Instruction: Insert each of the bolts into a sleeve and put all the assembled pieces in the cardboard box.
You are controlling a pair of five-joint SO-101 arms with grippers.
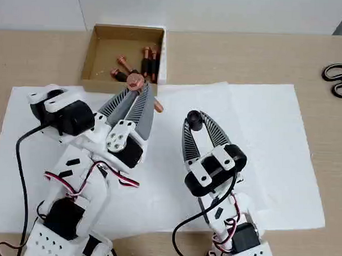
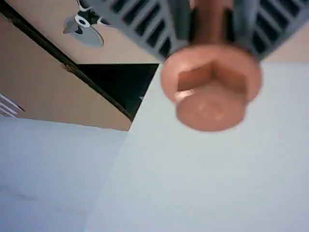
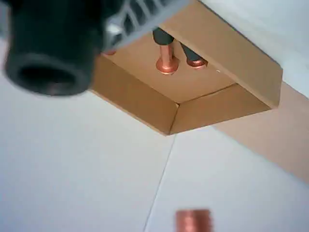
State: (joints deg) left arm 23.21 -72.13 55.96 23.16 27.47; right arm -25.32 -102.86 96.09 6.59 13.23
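Observation:
A copper bolt (image 1: 135, 80) is pinched at the tips of my left gripper (image 1: 140, 86), just in front of the cardboard box (image 1: 90, 52). Its hex head (image 2: 211, 87) looms close in the left wrist view, under the grey fingers (image 2: 145, 24). My right gripper (image 1: 195, 119) is shut on a black sleeve (image 1: 193, 121) over the white paper, to the right of the left gripper. The sleeve's open bore (image 3: 46, 58) faces the right wrist camera. Several assembled bolt-and-sleeve pieces (image 1: 148, 61) lie in the box (image 3: 140, 104). A short copper end (image 1: 158, 107) shows beside the left gripper.
White paper (image 1: 260, 137) covers the table's middle. Scissors (image 1: 338, 79) lie at the far right edge of the table. The copper end (image 3: 193, 220) lies between the two grippers. The box's front wall stands right behind the held bolt.

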